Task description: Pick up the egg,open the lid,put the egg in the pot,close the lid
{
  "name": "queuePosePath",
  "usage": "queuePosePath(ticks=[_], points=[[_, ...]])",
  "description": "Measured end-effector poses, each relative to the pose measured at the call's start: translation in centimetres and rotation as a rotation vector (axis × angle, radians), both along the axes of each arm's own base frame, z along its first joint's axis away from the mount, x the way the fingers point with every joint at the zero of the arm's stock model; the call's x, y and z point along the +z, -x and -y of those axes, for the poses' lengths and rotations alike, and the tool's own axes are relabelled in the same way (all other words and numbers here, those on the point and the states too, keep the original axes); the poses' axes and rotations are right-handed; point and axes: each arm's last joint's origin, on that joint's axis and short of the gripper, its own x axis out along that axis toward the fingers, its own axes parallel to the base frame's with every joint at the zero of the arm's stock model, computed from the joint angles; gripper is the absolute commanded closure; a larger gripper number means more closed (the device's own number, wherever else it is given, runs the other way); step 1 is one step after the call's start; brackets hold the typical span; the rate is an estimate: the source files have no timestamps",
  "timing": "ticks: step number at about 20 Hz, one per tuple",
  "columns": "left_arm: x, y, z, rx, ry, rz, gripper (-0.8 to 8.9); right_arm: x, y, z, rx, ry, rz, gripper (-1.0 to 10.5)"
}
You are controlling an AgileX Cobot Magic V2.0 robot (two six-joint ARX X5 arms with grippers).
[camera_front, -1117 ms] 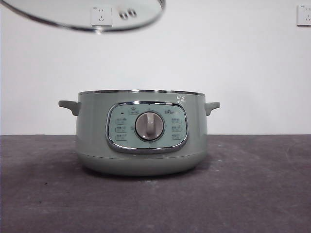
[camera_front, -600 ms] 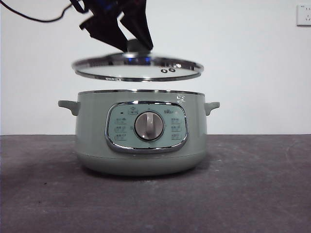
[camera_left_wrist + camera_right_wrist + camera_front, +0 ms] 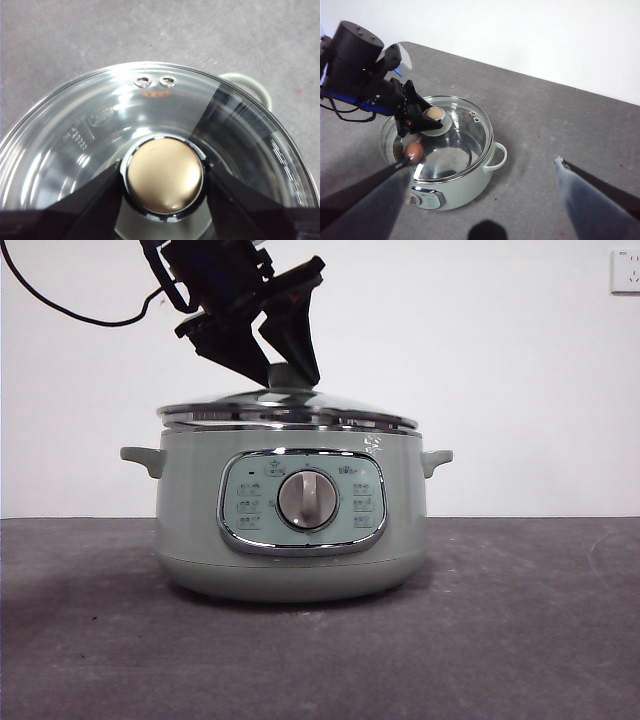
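The lid [image 3: 288, 410] has come down onto the pot [image 3: 290, 530]; we see the left gripper [image 3: 164, 175] pinching its knob [image 3: 164, 174], right gripper [image 3: 485, 170] jaws spread.

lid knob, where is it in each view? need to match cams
Front: knob top centre, above the pot, between the left gripper jaws.
Left wrist: knob low centre, between the jaws.
Right wrist: knob left of centre.
Shared landmark: lid's two vent holes.

1 pot [image 3: 290, 540], 1 lid [image 3: 290, 410], 1 egg [image 3: 414, 150], 2 wall sockets [image 3: 625, 270].
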Motion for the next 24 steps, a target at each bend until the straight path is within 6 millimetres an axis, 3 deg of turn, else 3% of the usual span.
queuePosePath(ticks=[10, 11, 14, 21, 24], points=[[-0.4, -0.1, 0.3, -0.004, -0.009, -0.014, 8.05, 0.0, 0.0, 0.0, 0.010, -0.004, -0.002, 4.7], [-0.4, -0.1, 0.3, -0.004, -0.010, -0.016, 7.34, 0.0, 0.0, -0.1, 0.019, -0.007, -0.004, 4.7], [-0.3, -0.1, 0.3, -0.004, -0.012, -0.020, 3.42, -0.3, 0.0, -0.1, 0.041, 0.001, -0.037, 4.7], [-0.2, 0.3, 0.4, -0.016, -0.019, -0.035, 3.30, -1.2, -0.1, -0.5, 0.108, 0.024, -0.149, 4.7], [0.8, 1.1, -0.1, -0.016, -0.015, -0.029, 3.30, -1.3, -0.1, -0.5, 0.111, 0.028, -0.160, 4.7]])
